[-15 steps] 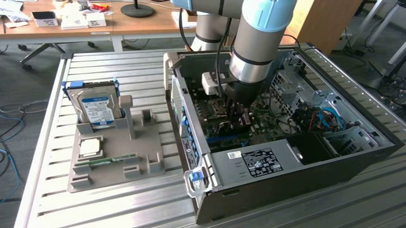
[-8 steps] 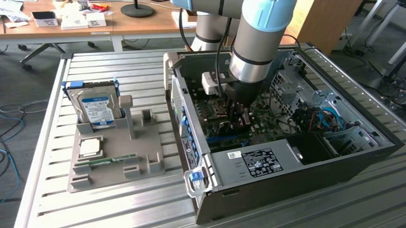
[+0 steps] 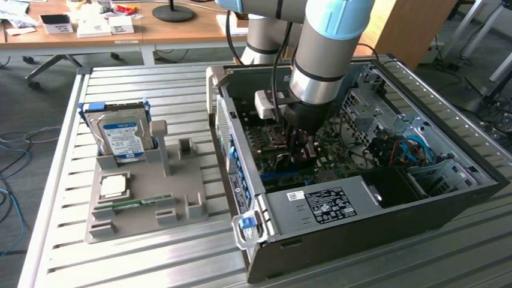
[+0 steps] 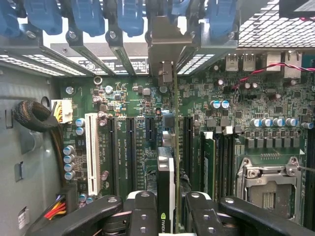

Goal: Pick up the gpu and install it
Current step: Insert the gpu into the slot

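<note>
The gpu (image 4: 166, 169) shows edge-on in the wrist view, a thin card with a dark face standing upright over the green motherboard (image 4: 123, 98). Its silver bracket (image 4: 164, 46) reaches the case's rear slot openings, between the blue slot latches. My gripper (image 4: 166, 216) is shut on the card's near end, with a black finger (image 4: 140, 214) on each side. In the exterior view the gripper (image 3: 300, 144) is down inside the open computer case (image 3: 448, 207), low over the motherboard. I cannot tell whether the card's edge sits in a slot.
A white slot (image 4: 91, 152) and black slots lie beside the card, and memory slots and the CPU socket (image 4: 268, 184) on the other side. Left of the case in the exterior view, a grey holder (image 3: 188, 180) carries a hard drive (image 3: 120, 135) and a memory stick (image 3: 138, 202).
</note>
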`<state>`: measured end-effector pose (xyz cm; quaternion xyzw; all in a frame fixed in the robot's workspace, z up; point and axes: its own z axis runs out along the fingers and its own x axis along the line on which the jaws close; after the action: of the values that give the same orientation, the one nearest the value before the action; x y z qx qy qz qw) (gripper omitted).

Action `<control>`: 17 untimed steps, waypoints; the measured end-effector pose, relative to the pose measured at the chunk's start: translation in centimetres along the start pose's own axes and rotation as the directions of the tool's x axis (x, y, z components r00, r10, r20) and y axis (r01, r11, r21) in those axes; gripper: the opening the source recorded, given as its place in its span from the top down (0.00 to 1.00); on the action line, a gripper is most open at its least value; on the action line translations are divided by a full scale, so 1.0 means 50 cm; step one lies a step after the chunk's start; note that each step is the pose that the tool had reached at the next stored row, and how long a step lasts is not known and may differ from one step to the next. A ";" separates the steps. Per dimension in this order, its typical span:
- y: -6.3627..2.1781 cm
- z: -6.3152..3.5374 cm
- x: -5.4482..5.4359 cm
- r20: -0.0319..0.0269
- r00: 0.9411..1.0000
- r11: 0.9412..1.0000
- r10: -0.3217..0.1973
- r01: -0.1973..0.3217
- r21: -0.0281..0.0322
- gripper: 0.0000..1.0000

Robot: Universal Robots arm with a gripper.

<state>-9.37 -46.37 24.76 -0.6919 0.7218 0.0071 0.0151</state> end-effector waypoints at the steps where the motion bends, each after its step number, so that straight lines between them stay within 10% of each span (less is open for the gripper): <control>1: 0.000 0.000 0.000 0.000 1.000 1.000 0.002 -0.002 0.000 0.73; 17: 0.001 0.006 0.000 0.000 1.000 1.000 0.003 -0.003 0.000 0.73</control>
<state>-9.41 -46.36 24.46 -0.6907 0.7230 0.0071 0.0152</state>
